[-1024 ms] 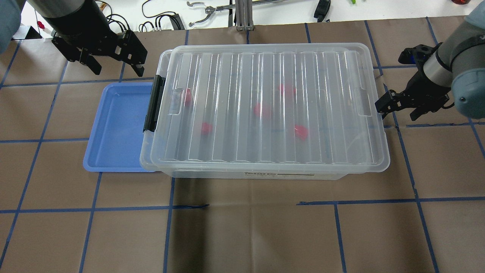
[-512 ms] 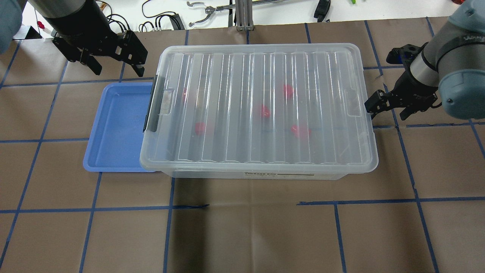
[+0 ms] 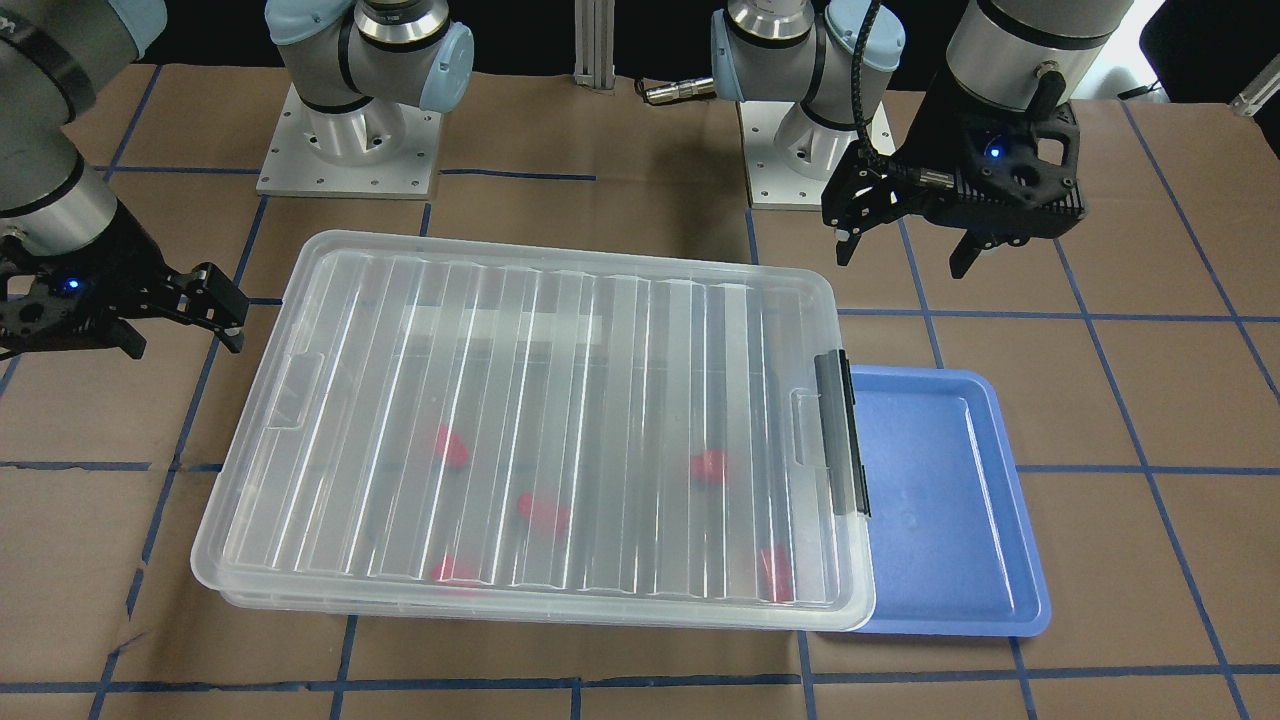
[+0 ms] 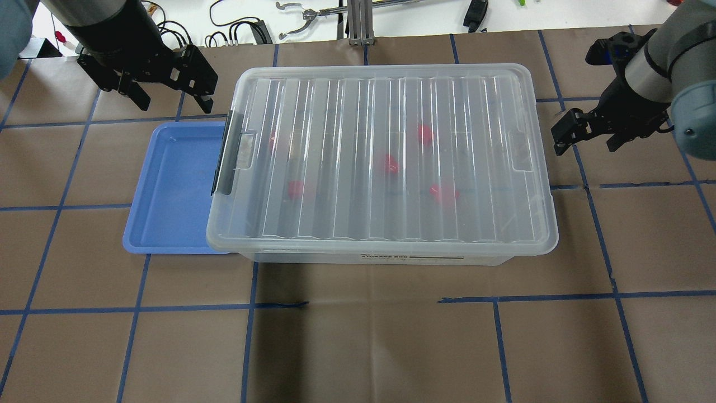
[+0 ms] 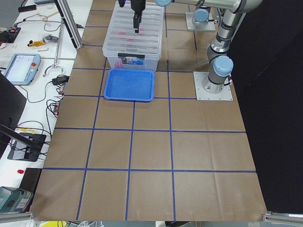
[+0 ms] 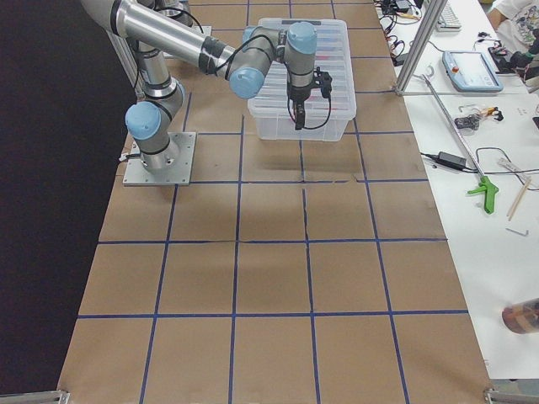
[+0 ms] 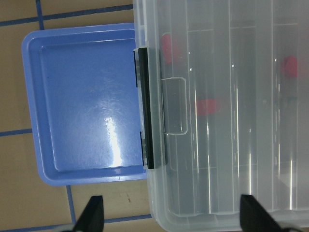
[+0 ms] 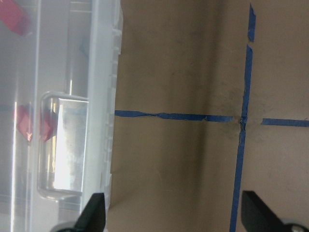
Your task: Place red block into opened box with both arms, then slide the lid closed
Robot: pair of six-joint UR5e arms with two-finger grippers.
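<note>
Clear lid (image 4: 347, 112) flush over box (image 4: 313, 258)

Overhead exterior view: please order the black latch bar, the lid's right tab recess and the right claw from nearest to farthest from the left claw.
1. Black latch bar: beside the left claw.
2. Tab recess: view's right side.
3. Right claw: farthest right.

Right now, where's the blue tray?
In the overhead view the blue tray lies left of centre, flat against the black-latch end of the box. It is nearer the camera than the open left gripper.
</note>
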